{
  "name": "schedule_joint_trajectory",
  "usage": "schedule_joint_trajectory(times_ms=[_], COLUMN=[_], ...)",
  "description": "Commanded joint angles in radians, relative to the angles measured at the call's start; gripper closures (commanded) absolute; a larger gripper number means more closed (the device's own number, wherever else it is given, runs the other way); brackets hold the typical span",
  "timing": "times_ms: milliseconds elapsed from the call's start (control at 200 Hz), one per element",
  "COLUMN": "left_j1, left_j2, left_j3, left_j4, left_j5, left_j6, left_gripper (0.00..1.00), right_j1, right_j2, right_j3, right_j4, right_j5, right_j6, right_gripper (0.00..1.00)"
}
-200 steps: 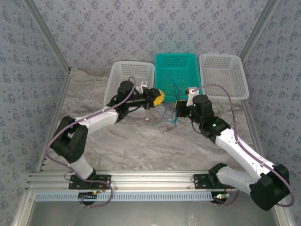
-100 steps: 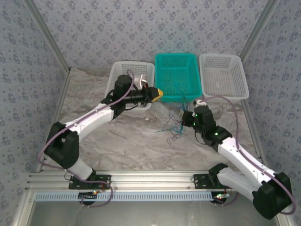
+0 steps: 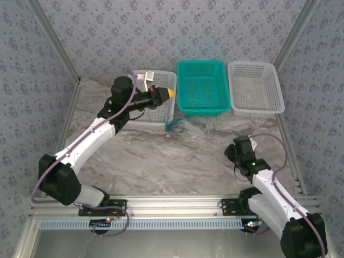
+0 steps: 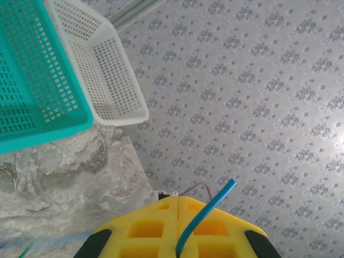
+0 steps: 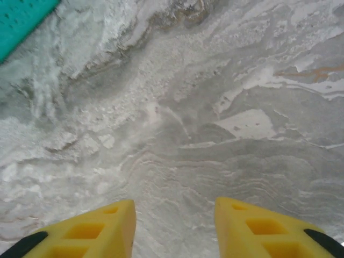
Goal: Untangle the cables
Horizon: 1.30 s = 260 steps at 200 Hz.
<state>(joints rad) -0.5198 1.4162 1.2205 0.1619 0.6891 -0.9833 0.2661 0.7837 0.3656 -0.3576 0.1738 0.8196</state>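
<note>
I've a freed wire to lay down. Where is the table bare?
Bare marble lies before the right white basket, down to the right arm, and across the table's near middle, between it and the left arm. It is crowded before the left white basket and teal basket, where cables lie.

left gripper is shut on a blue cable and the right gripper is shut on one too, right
Not quite: the right gripper is open and empty, as the right wrist view shows. The left gripper is shut on a blue cable.
</note>
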Motion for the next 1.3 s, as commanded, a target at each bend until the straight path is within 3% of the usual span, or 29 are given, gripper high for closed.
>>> schedule_joint_trajectory(times_ms=[0,145,260,355,550,735,834,869,989,1079,1154,1294], left_j1=[-0.014,-0.019,-0.021,-0.025,-0.031,-0.032,-0.032,-0.031,-0.025,-0.015,-0.003,0.036], left_j2=[0.01,0.013,0.006,-0.003,-0.016,-0.037,-0.065,-0.073,-0.086,-0.096,-0.109,-0.134], left_j3=[0.032,0.036,0.031,0.025,0.017,0.012,-0.002,-0.005,-0.002,-0.009,-0.019,-0.025], left_j4=[0.015,0.006,-0.007,-0.012,-0.018,-0.034,-0.039,-0.043,-0.06,-0.069,-0.068,-0.092], left_j5=[0.027,0.024,0.015,0.006,-0.009,-0.029,-0.051,-0.061,-0.072,-0.088,-0.103,-0.116], left_j6=[0.041,0.043,0.046,0.049,0.049,0.053,0.062,0.068,0.079,0.081,0.082,0.092], left_gripper=[1.0,1.0,1.0,1.0,1.0,1.0,1.0,1.0,1.0,1.0,1.0,1.0], right_j1=[0.0,0.052,0.153,0.261,0.407,0.446,0.465,0.466,0.453,0.443,0.442,0.421], right_j2=[-0.02,0.016,0.096,0.192,0.44,0.632,0.678,0.686,0.71,0.707,0.7,0.673], right_j3=[0.056,0.108,0.181,0.255,0.441,0.468,0.447,0.437,0.423,0.406,0.396,0.35], right_j4=[0.085,0.298,0.423,0.476,0.416,0.412,0.416,0.427,0.428,0.447,0.424,0.346], right_j5=[-0.118,-0.317,-0.384,-0.391,-0.452,-0.425,-0.343,-0.313,-0.285,-0.332,-0.309,-0.174], right_j6=[-0.068,-0.162,-0.217,-0.264,-0.36,-0.369,-0.369,-0.365,-0.352,-0.35,-0.343,-0.265], right_gripper=[0.45,0.38,0.32,0.22,0.21,0.23,0.24,0.28,0.71,0.91,1.0,1.0])
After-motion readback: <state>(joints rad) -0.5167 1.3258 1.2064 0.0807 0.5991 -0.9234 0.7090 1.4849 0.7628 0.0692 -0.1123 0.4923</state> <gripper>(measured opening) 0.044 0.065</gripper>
